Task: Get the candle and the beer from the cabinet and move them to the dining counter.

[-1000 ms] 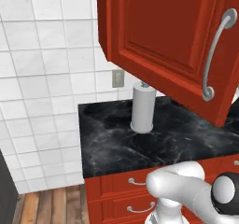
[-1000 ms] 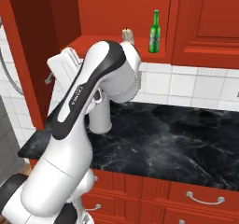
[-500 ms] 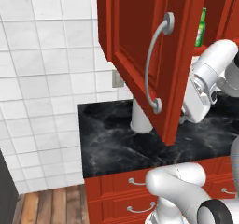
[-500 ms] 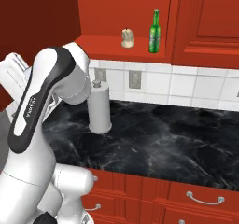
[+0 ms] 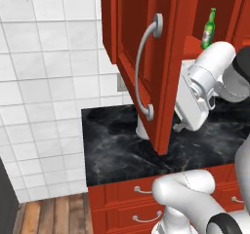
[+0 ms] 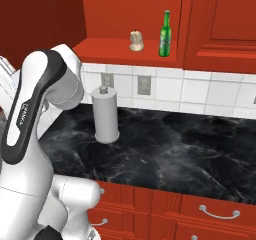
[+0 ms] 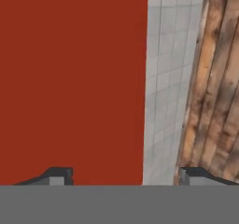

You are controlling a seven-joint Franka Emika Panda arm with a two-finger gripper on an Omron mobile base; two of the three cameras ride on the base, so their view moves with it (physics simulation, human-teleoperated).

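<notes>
The cabinet (image 6: pixel 120 50) stands open. On its shelf are the green beer (image 6: pixel 165 34) bottle and, just left of it, the small cream candle (image 6: pixel 135 40). From the left base view the beer (image 5: pixel 208 29) shows past the swung-out cabinet door (image 5: pixel 141 57) with its curved silver handle (image 5: pixel 145 67). My hand (image 5: pixel 195 104) sits low behind that door's edge, well below and left of the shelf. In the hand view my gripper (image 7: pixel 126 176) is open, its tips wide apart with nothing between them, facing the door's flat red face (image 7: pixel 70 78). The dining counter is out of view.
A grey paper towel holder (image 6: pixel 105 115) stands on the narrow black marble counter (image 6: pixel 175 151) against the white tiles. Red drawers with small handles (image 6: pixel 217 214) run below. Past the door the hand view shows tiled wall (image 7: pixel 163 78) and wooden floor (image 7: pixel 214 87).
The cabinet door has swung further out, its red face still showing in the left base view. My arm has moved left with it, and the shelf is fully exposed.
</notes>
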